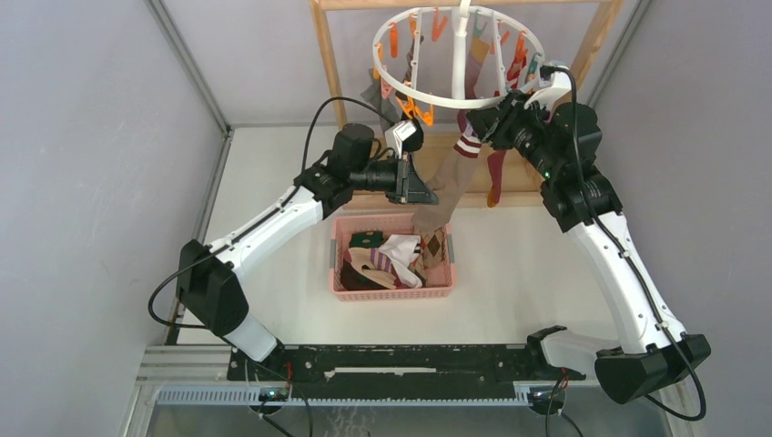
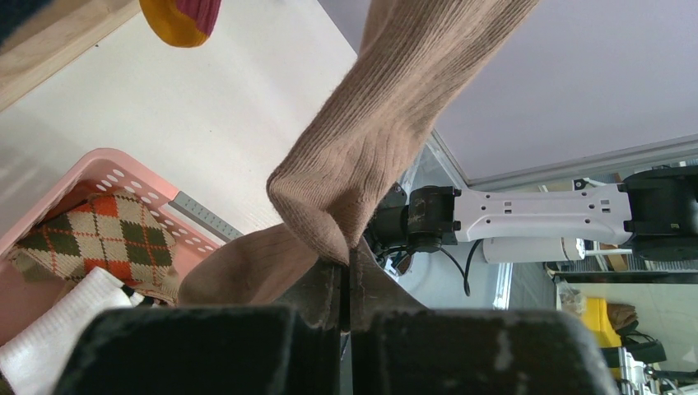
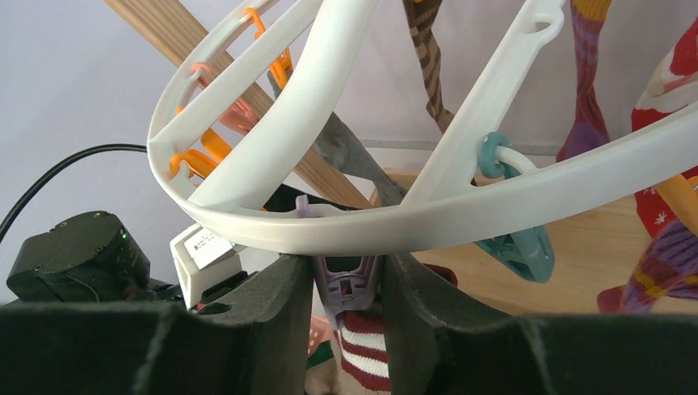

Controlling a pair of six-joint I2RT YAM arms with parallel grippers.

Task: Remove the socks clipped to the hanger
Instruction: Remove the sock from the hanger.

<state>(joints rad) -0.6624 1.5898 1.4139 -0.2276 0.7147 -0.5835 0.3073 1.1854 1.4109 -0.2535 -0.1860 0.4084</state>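
The white round hanger (image 1: 443,105) hangs at the back, and its rim (image 3: 461,210) crosses the right wrist view. A tan sock (image 1: 452,187) with a red-and-white striped cuff (image 3: 366,350) hangs from a purple clip (image 3: 350,288) under that rim. My right gripper (image 1: 482,123) (image 3: 347,267) has a finger pressed against each side of the purple clip. My left gripper (image 1: 421,193) (image 2: 347,263) is shut on a fold of the tan sock (image 2: 370,140), low down over the basket. Other socks (image 3: 588,82) stay clipped around the ring.
A pink basket (image 1: 391,293) (image 2: 107,169) below the left gripper holds argyle, striped and white socks. A wooden frame (image 1: 328,64) carries the hanger. A red sock (image 1: 496,177) hangs beside the tan one. A teal clip (image 3: 514,243) sits right of my right fingers.
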